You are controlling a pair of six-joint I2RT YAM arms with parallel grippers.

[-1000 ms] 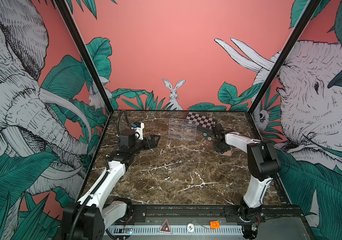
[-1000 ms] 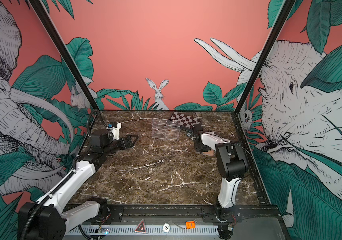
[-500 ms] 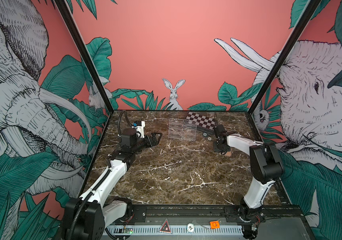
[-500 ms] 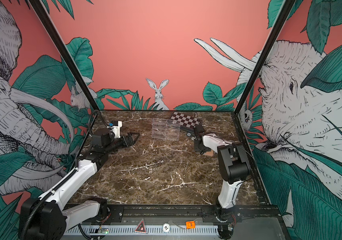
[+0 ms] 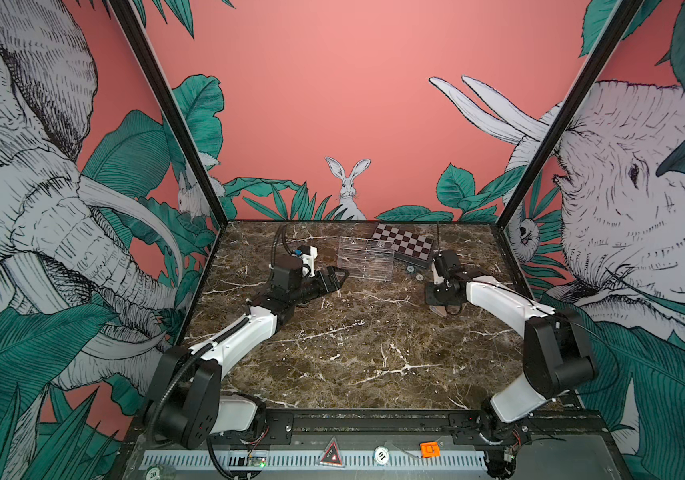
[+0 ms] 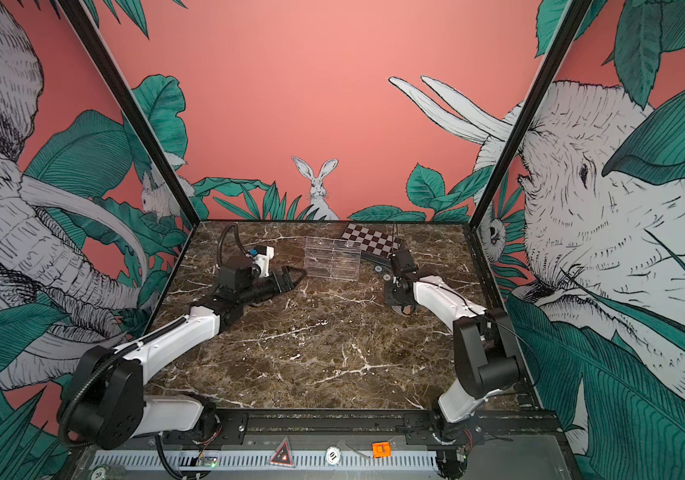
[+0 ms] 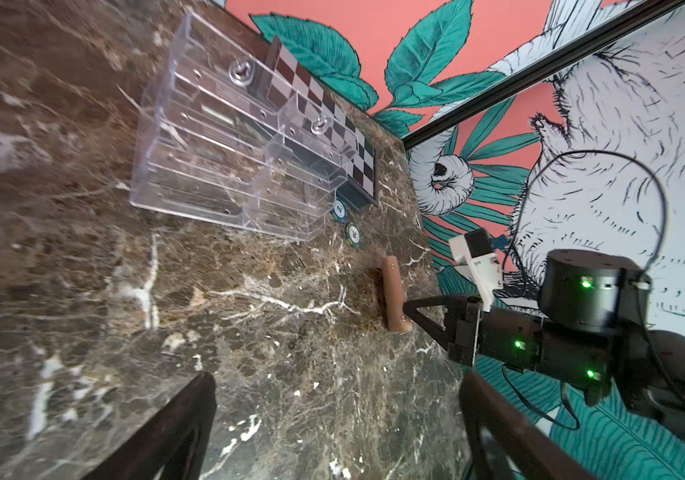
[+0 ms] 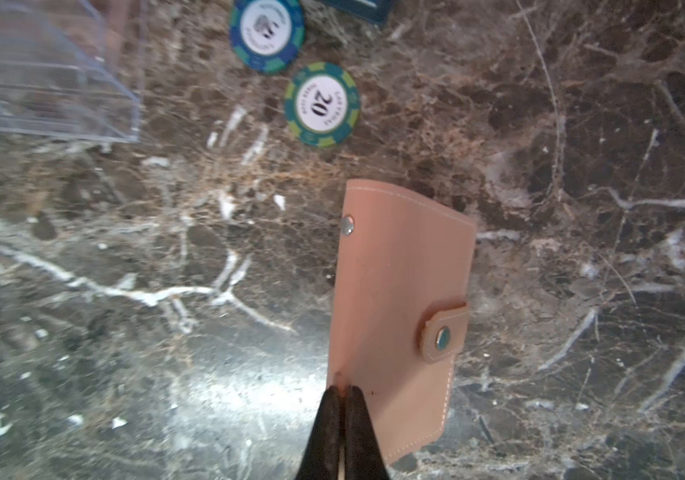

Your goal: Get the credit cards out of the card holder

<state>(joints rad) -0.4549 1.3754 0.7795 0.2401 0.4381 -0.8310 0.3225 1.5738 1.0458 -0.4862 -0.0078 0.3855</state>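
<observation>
Your right gripper (image 8: pixel 340 388), jaws shut, sits at one edge of the tan leather-like folding card holder (image 8: pixel 399 299), which is snapped closed and tilted, with that edge raised off the brown marble table (image 5: pixel 353 353). Whether it pinches that edge is unclear. Farther back, your left gripper (image 7: pixel 336 378) hovers wide open near the clear acrylic tray (image 5: pixel 365 262).

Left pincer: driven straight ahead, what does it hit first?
Likely the bare marble table, between the acrylic tray and the card holder, near the poker chips; depth is unclear.
</observation>
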